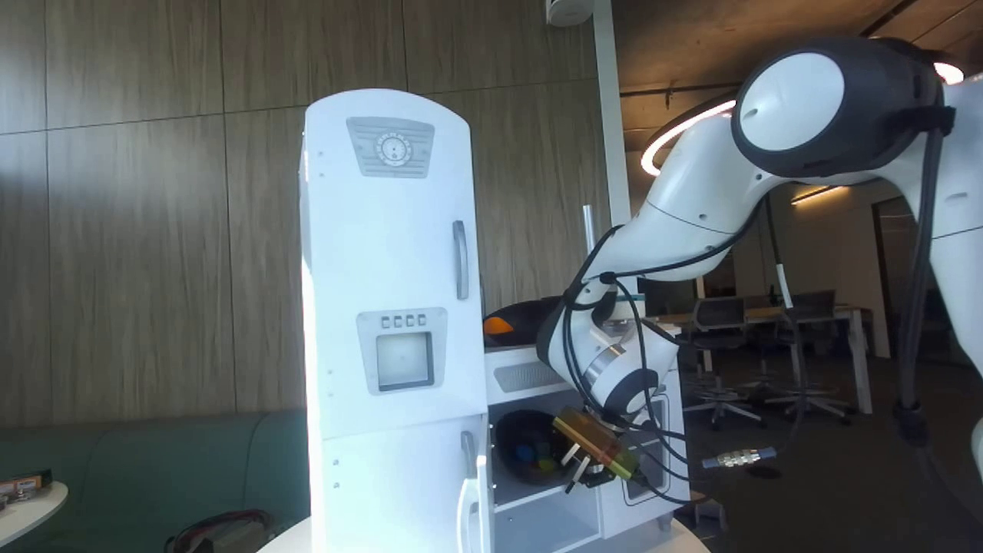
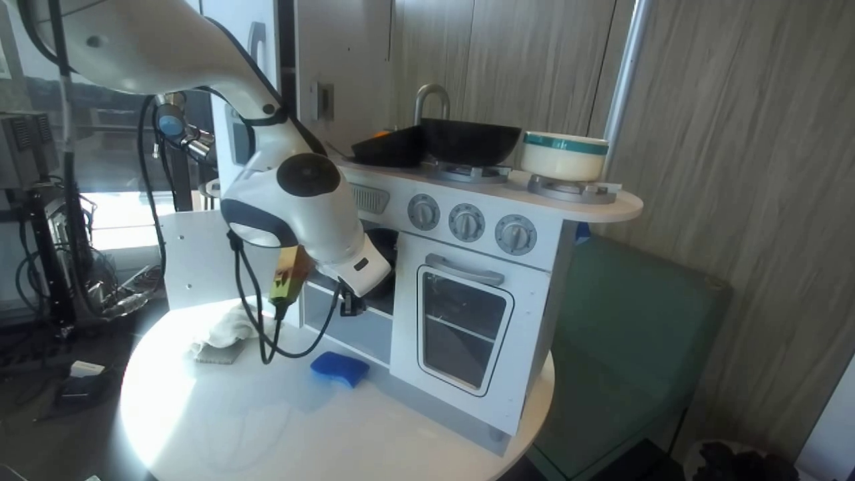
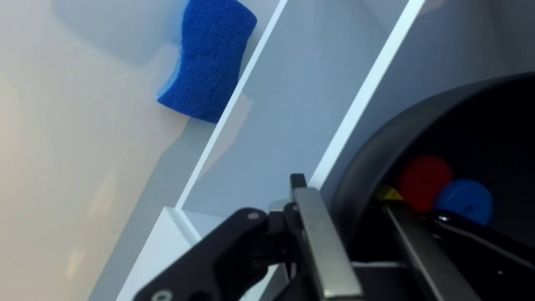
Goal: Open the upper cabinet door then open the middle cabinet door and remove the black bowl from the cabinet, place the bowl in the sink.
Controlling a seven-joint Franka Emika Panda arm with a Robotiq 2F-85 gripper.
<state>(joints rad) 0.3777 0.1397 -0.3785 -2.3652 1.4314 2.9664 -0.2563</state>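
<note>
The gripper [image 3: 347,196] stands with fingers [image 3: 328,246] apart, astride the wall of one black bowl [image 3: 386,142], no hold visible. The bowl sits on a cabinet shelf [image 3: 364,100]; removing it looks to be the step in hand, calling next for closing on that wall. Inside: one red disc [image 3: 424,177], one blue disc [image 3: 464,200], one yellow piece [image 3: 388,194]; outside: one blue sponge [image 3: 209,62], three stove knobs [image 2: 466,222], one faucet [image 2: 420,105]
</note>
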